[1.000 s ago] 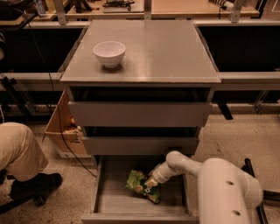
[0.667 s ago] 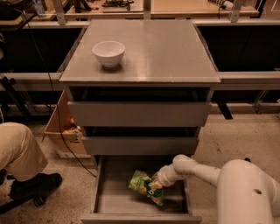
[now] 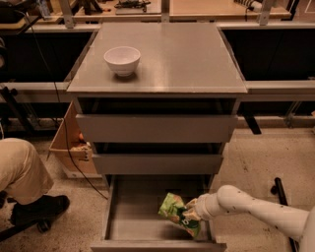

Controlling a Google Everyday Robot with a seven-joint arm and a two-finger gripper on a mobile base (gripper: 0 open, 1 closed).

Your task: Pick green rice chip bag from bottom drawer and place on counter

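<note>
The green rice chip bag (image 3: pixel 173 208) is crinkled and tilted, raised a little over the right side of the open bottom drawer (image 3: pixel 133 226). My gripper (image 3: pixel 191 212) reaches in from the right on a white arm and is shut on the bag's right end. The bag hangs from it to the left. The grey counter (image 3: pixel 182 54) tops the cabinet above, with the two upper drawers partly pulled out below it.
A white bowl (image 3: pixel 122 60) stands on the counter's left part. A seated person's leg and shoe (image 3: pixel 24 182) are at the left on the floor. A cardboard box (image 3: pixel 69 147) sits left of the cabinet. A wooden workbench (image 3: pixel 216 7) runs behind.
My arm has drawn back to the right and the bag has risen off the drawer floor, now hanging from my gripper and shifted slightly to the right.
</note>
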